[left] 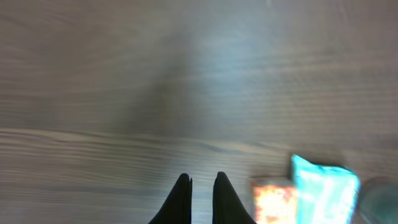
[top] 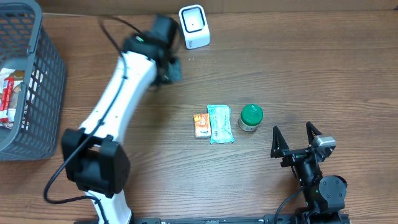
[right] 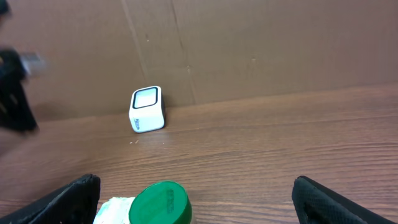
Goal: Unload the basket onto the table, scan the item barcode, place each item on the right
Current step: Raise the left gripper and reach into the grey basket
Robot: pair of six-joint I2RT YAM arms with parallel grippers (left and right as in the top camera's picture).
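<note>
Step in hand: I judge the pick has not begun. Neither of my claws holds an item, and nothing is in front of the scanner window.
Next move: one claw has to go down to an item in the middle of the table, grip it, carry it far-left to the scanner and turn its barcode towards the window.
Wire basket (top: 46, 93): at the far left edge, grey mesh, with red-and-white packets inside.
Left claw (top: 171, 68): reached out to the far side, just left of the scanner and near it. Its wrist view (left: 202, 182) shows the two dark fingers pinched narrow with nothing between them, over bare table (left: 186, 74).
Barcode scanner (top: 194, 26): a small white box with a dark window, standing at the far edge against the brown wall.
Orange packet (top: 201, 126): small, lying flat mid-table, touching the teal packet on its right.
Teal packet (top: 220, 124): longer, crinkled, lying flat. I can see no barcode on its upper face.
Green-lidded jar (top: 251, 117): short, upright, just right of the teal packet. Any label code sits too low to tell.
Right claw (top: 297, 140): spread wide and empty at the near right, just near-right of the jar, closest to it.
</note>
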